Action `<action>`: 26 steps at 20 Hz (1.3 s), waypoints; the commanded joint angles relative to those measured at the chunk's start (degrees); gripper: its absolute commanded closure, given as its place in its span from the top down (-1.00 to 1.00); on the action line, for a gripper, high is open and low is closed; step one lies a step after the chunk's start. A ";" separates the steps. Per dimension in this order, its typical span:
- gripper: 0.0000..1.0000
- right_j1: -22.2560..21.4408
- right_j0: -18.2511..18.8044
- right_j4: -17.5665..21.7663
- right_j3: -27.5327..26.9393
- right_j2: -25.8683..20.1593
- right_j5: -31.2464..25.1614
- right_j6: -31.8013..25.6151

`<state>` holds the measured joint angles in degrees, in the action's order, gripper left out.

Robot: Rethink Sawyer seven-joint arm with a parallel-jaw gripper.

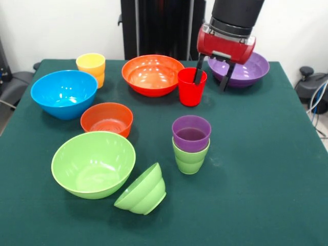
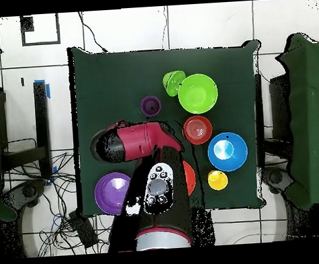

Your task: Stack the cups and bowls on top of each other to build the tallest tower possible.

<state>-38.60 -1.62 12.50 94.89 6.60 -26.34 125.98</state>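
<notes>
Green-covered table [image 1: 266, 169], nothing tall built on it yet.

Largest bowls spread along the left and far side in the front view: light green bowl [image 1: 93, 164] near left, blue bowl [image 1: 64, 94] far left, orange bowl [image 1: 152, 75] far centre, purple bowl [image 1: 246, 69] far right, partly behind the arm.

Small orange-red bowl [image 1: 106, 119] between blue and green, upright. Small green bowl [image 1: 142, 190] tipped on its side, just beside the big green bowl's near rim.

Only stack so far: purple cup [image 1: 191, 133] nested in green cup [image 1: 190, 159], centre, upright. Yellow cup [image 1: 91, 66] far left, alone, behind the blue bowl.

Red cup [image 1: 192, 86] upright just right of the orange bowl, the gripper higher than its rim, no finger inside, jaws fully open, not yet clamped. Cup hidden under the arm in the overhead view.

Likely risks: thin glossy wall slipping from a one-sided pinch, cup tilting on lift; knocking the orange bowl's rim; toppling the purple-on-green pair if lowered off-centre.
</notes>
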 commanded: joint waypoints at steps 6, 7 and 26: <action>1.00 3.34 -3.18 2.64 11.26 -3.37 11.59 5.56; 1.00 3.65 -3.63 2.61 11.64 -2.97 12.34 5.89; 1.00 1.63 -4.36 4.63 22.29 -0.92 19.81 2.82</action>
<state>-36.10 -8.60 12.74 109.76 9.21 -9.38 125.98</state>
